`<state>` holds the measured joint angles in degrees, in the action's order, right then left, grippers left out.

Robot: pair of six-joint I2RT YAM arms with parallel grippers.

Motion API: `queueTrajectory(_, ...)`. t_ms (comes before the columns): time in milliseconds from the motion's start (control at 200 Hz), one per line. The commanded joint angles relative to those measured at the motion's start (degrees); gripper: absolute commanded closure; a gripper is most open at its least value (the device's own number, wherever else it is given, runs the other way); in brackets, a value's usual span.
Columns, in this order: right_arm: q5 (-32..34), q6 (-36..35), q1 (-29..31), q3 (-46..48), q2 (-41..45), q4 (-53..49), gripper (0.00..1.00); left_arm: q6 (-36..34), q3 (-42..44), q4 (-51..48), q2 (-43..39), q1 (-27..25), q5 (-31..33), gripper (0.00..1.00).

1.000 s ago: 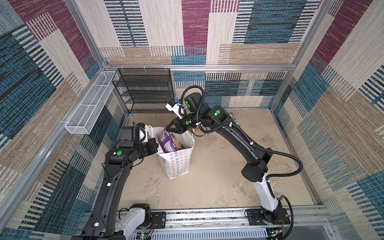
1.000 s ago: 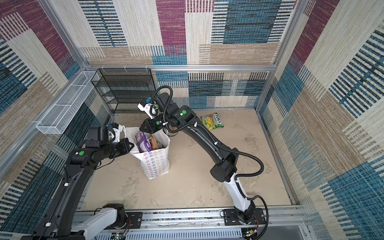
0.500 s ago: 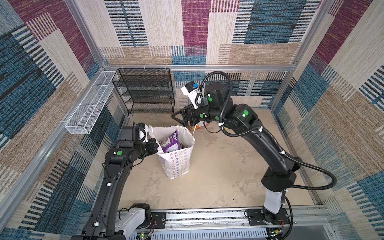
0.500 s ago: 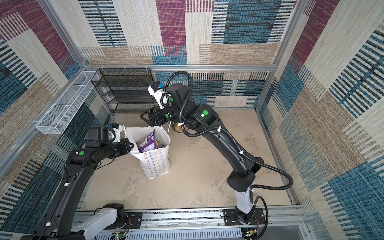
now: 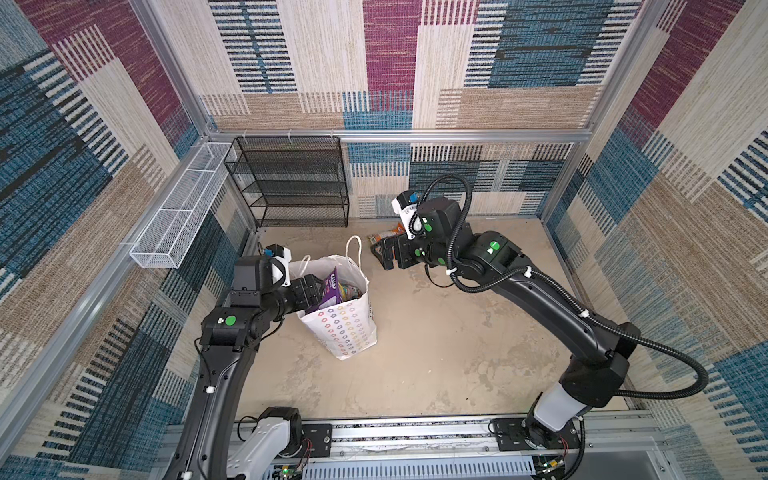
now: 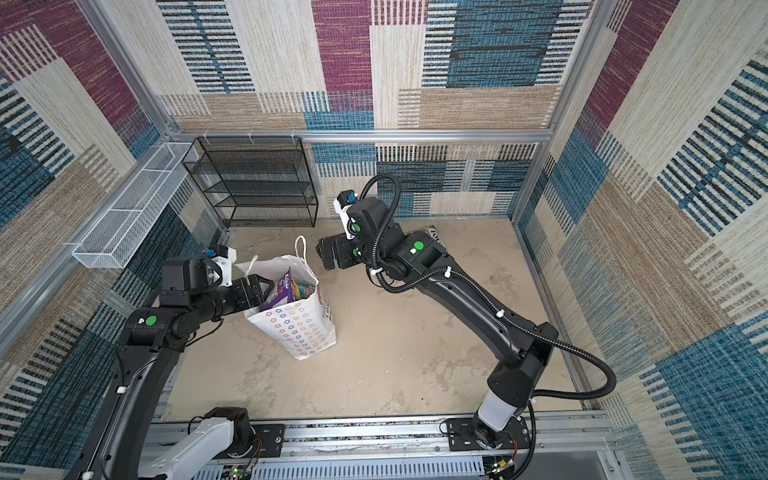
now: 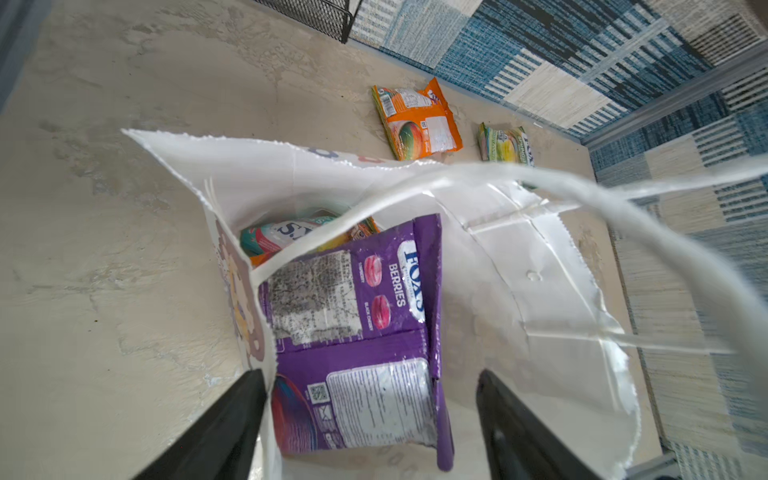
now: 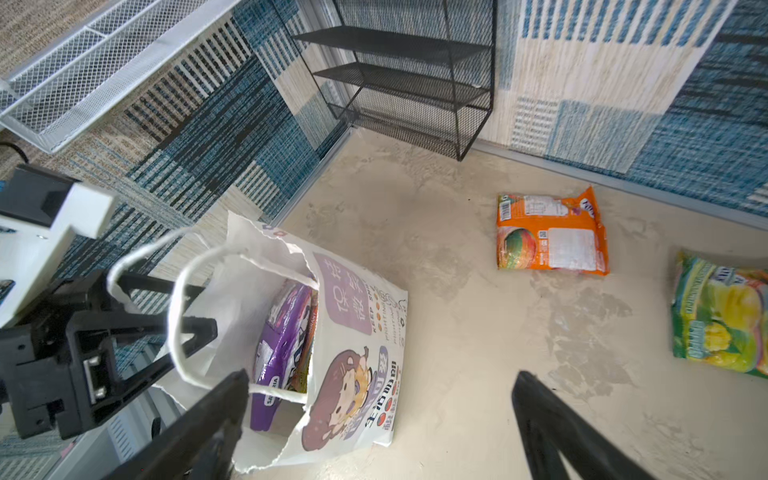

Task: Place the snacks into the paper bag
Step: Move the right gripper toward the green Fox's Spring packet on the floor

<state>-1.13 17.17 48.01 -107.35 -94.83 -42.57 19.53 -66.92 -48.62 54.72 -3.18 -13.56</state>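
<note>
Both arms have changed in the last second. The right tool [image 5: 384, 255] was down at the mouth of the bag [image 5: 345, 328] with the purple packet [image 7: 353, 332]. It has now drawn back to the bag's far right and stands spread wide with nothing in it. The left tool [image 5: 309, 291], pinched on the rim a second ago, has sprung apart.

The bag stands upright on the table [image 5: 436, 353], left of centre, mouth gaping, with one cord handle [image 5: 353, 249] sticking up at its far side. Inside, the purple packet stands on edge toward the left side, with a teal packet [image 7: 282, 237] behind it. The left tool sits at the bag's left rim, one finger [image 7: 232, 424] outside the paper wall and the other over the mouth; whether either touches the paper I cannot tell.

Two snacks lie flat on the table, far and right of the bag, close to the far wall: an orange packet [image 8: 552, 237] and, a little apart to its right, a green packet [image 8: 719, 316]. A rack [image 5: 291, 183] stands against the far wall, and a basket [image 5: 178, 216] hangs on the left wall.
</note>
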Motion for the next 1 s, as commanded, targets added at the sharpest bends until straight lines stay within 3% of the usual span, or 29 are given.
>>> queueTrajectory(0, -8.36, 1.50, 0.06, 1.67, -0.13, 8.30, 0.07, -0.86, -0.24, 0.35, -0.79, -0.01, 4.15, 0.13)
queueTrajectory(80, -12.52, 1.82, 0.32, 1.66, -0.80, 9.87, 0.12, -0.46, -0.10, 0.15, -1.95, 0.00, 5.07, 0.13)
queueTrajectory(145, -12.20, 1.95, 0.73, 2.87, 0.40, 10.98, 0.15, -0.22, -1.10, -1.28, -2.32, 0.02, 6.18, 0.13)
queueTrajectory(346, -12.19, 2.37, 1.82, 10.01, 6.75, 17.19, 0.09, 2.57, -5.32, -6.49, -1.20, 0.02, 13.00, 0.22)
queueTrajectory(561, -13.15, 1.92, 2.14, 7.85, 1.66, 16.37, 0.08, 4.45, -7.49, -8.69, 1.35, 0.02, 15.39, 0.34)
queueTrajectory(706, -12.83, 1.33, 2.35, 2.87, -2.91, 15.29, 0.14, 4.99, -9.08, -9.14, 1.63, 0.00, 16.89, 0.43)
queueTrajectory(806, -13.19, 1.32, 2.44, -1.20, -6.20, 14.11, 0.30, 5.18, -10.49, -9.73, 1.95, -0.03, 17.51, 0.52)
queueTrajectory(926, -15.37, 1.08, 2.49, -5.59, -9.08, 13.61, 0.68, 4.57, -12.29, -10.26, 3.63, 0.02, 19.42, 0.70)
queueTrajectory(997, -16.17, 0.52, 2.44, -8.23, -10.17, 12.96, 0.90, 4.13, -14.57, -11.10, 5.96, 0.02, 19.89, 0.90)
